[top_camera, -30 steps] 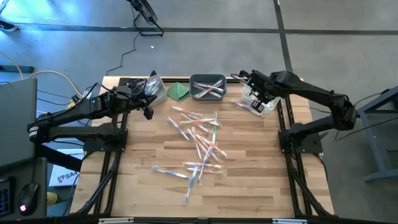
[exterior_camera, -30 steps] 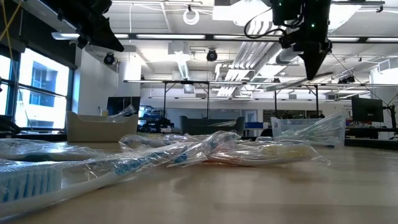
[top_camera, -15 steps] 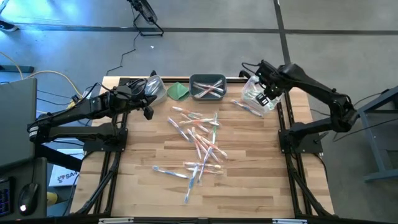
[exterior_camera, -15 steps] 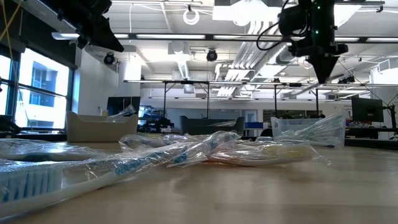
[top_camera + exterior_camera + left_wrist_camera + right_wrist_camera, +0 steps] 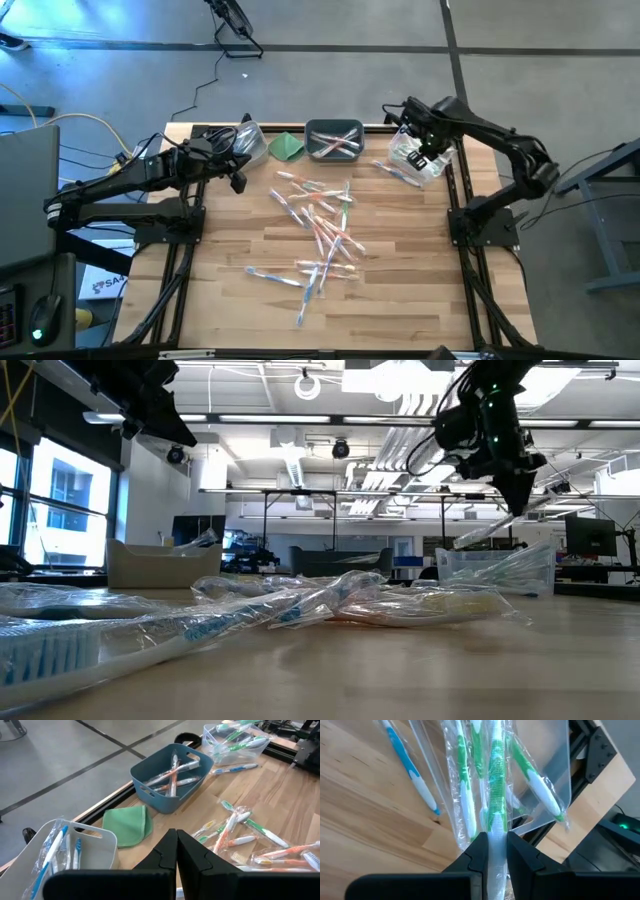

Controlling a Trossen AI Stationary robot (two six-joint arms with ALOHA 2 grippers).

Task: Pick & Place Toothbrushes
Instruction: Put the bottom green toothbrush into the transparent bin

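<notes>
I see my right gripper [image 5: 495, 851] clamped on a green toothbrush [image 5: 497, 795] above the clear bin [image 5: 415, 160] (far right corner); my left gripper [image 5: 176, 851] waits clenched, empty.

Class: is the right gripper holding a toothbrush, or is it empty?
Holding one: the right gripper is shut on a wrapped green toothbrush, above the clear bin.

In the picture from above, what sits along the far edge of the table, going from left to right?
Left gripper → white bin → green cloth → blue-grey bin → right gripper, shut on a green toothbrush over the clear bin.
</notes>
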